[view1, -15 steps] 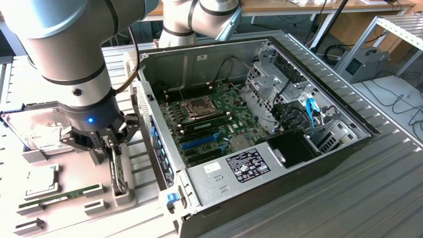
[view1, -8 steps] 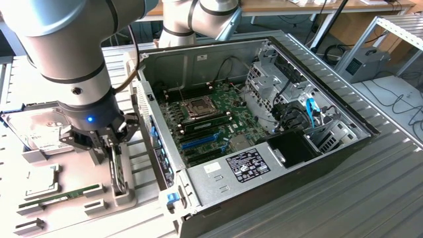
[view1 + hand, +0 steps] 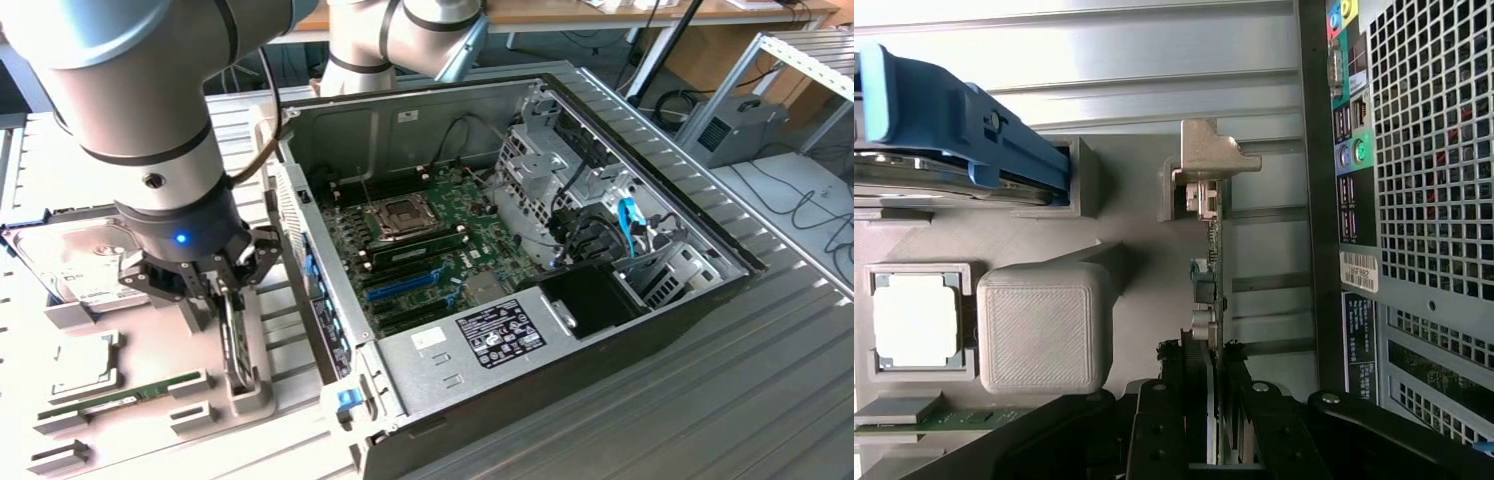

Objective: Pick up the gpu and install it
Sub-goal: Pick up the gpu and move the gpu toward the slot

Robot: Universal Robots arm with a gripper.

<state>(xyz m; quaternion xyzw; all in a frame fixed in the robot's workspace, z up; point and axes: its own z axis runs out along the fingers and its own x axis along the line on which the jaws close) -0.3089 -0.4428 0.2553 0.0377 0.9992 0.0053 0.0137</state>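
Gpu stands on edge in a grey holder on the table, just beside the open computer case, on the exterior view's left. Hard drive lies further left, well apart. End effector sits over the card's top edge, fingers clamped on both faces. RAM stick and CPU lie near the holder.

Silver-grey arm, black gripper
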